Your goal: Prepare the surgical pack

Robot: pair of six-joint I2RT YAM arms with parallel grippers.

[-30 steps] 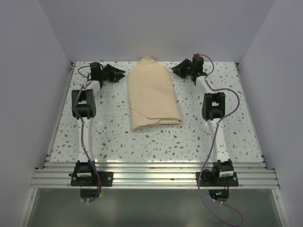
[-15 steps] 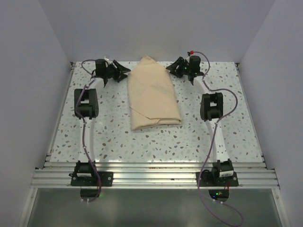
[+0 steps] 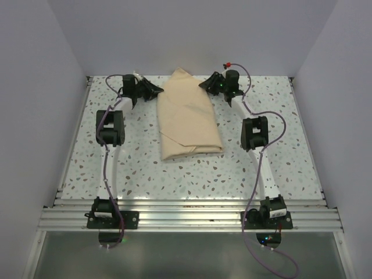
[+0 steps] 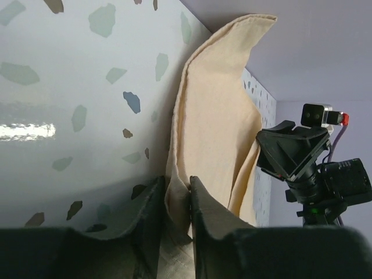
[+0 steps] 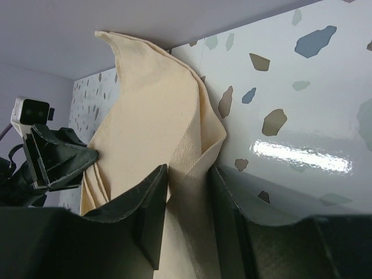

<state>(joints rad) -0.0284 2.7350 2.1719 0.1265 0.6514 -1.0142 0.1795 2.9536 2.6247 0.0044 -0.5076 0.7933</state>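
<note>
The surgical pack is a tan-beige wrap (image 3: 189, 119) folded into a long bundle in the middle of the table, its pointed end toward the back wall. At the bundle's far left edge my left gripper (image 3: 156, 90) is closing on a fold of the cloth (image 4: 221, 99), not yet squeezed between its fingertips (image 4: 176, 181). My right gripper (image 3: 204, 84) is at the far right edge. Its jaws (image 5: 189, 170) stand apart around a loose fold of the wrap (image 5: 145, 104), which is not squeezed.
The back wall runs just behind the bundle's tip and both grippers. Each wrist view shows the other gripper across the cloth: the right one (image 4: 290, 154) and the left one (image 5: 58, 157). Speckled tabletop (image 3: 139, 168) surrounds the bundle.
Both grippers have moved inward from beside the bundle to its far edges. They opened wider on the way and have since narrowed over the cloth. The bundle has not shifted.
</note>
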